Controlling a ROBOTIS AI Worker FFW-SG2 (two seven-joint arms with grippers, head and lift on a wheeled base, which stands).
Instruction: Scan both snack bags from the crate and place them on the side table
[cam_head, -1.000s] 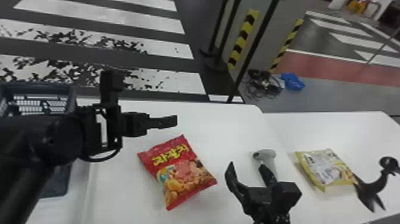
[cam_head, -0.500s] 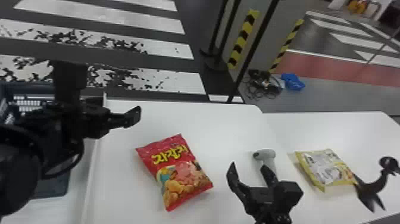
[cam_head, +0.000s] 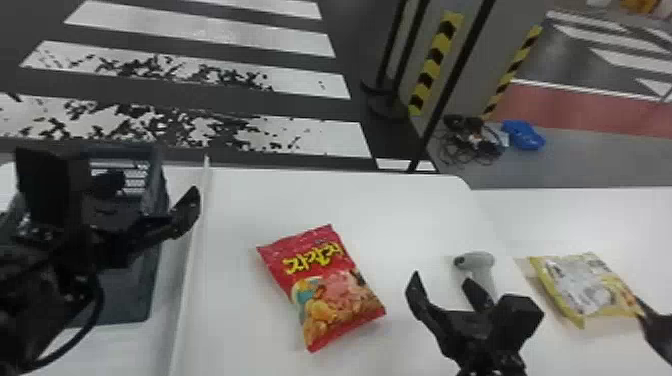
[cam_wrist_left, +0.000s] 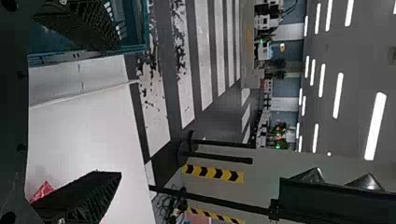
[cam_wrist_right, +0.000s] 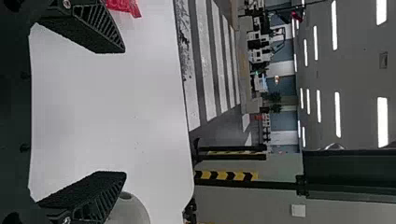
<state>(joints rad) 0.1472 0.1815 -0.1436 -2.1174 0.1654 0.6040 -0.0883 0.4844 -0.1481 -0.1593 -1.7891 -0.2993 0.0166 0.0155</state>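
Head view: red snack bag (cam_head: 325, 290) on table (cam_head: 400, 215).
Left gripper (cam_head: 155, 185), right gripper (cam_head: 441, 281) either side, both wide open, empty.

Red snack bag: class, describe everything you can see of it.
The red snack bag looks like glossy film, puffed and closed, with yellow lettering above a picture of snacks. It lies printed face up, turned at a slant, on the white table, left of the scanner. The left gripper and right gripper are clear of it.
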